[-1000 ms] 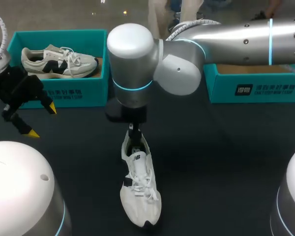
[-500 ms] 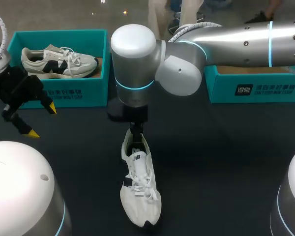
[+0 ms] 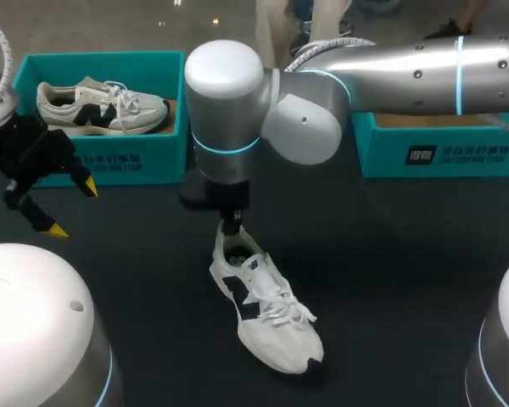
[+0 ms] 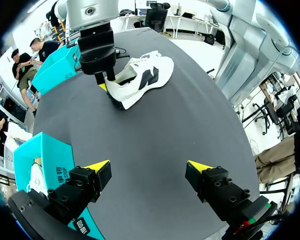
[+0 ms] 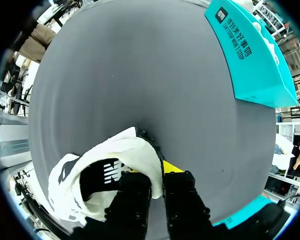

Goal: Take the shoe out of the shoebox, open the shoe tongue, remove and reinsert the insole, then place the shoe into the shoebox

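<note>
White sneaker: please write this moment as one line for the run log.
right gripper: shut on heel of white sneaker | sneaker: out of box, on table | left gripper: open, empty, near left teal shoebox

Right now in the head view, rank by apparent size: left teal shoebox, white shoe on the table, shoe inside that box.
1. left teal shoebox
2. white shoe on the table
3. shoe in the box
Last two unsure: the table shoe sits nearer the camera.

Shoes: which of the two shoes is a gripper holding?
The white shoe out on the table, pinched at its heel by the right gripper. The other shoe lies in the far-left shoebox.
</note>
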You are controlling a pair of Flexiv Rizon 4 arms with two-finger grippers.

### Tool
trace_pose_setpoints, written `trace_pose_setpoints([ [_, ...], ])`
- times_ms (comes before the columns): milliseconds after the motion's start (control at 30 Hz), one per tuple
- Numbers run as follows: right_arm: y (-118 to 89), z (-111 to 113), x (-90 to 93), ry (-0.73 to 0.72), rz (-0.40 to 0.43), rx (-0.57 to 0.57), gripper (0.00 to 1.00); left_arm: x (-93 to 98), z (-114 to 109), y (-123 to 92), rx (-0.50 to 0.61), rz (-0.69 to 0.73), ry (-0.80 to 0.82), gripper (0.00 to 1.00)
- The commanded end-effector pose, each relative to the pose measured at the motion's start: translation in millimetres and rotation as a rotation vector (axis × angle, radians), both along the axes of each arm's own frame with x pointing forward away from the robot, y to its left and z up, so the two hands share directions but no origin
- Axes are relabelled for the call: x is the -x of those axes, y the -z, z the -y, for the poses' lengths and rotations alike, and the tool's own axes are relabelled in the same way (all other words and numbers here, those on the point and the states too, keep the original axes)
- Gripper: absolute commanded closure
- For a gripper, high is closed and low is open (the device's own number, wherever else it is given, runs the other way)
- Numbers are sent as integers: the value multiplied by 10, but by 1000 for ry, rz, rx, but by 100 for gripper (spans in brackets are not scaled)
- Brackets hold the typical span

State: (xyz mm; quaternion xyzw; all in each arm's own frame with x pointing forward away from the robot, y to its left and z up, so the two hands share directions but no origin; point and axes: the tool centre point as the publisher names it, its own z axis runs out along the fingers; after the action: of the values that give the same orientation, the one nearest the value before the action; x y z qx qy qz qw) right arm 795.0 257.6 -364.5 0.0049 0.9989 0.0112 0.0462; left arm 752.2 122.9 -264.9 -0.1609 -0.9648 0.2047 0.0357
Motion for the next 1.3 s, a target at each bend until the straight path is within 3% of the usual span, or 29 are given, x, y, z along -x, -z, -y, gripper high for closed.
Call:
trace_pose_setpoints([
  [33,19,-27,10,0,-1,0,100,6,-5,0,-1,0,0,0],
  [233,-38,-50,58,6,5,-1,100,6,-5,0,-1,0,0,0],
  [467,-344,-13,77,36,42,11,100,6,-5,0,-1,0,0,0],
  [733,-1116,210,-31,67,119,58,100,6,-5,0,-1,0,0,0],
  [1067,-2212,560,-379,80,183,138,100,6,-5,0,-1,0,0,0],
  [1167,-2460,607,-441,86,197,178,100,6,-5,0,-1,0,0,0],
  [1300,-2628,670,-559,86,201,193,100,6,-5,0,-1,0,0,0],
])
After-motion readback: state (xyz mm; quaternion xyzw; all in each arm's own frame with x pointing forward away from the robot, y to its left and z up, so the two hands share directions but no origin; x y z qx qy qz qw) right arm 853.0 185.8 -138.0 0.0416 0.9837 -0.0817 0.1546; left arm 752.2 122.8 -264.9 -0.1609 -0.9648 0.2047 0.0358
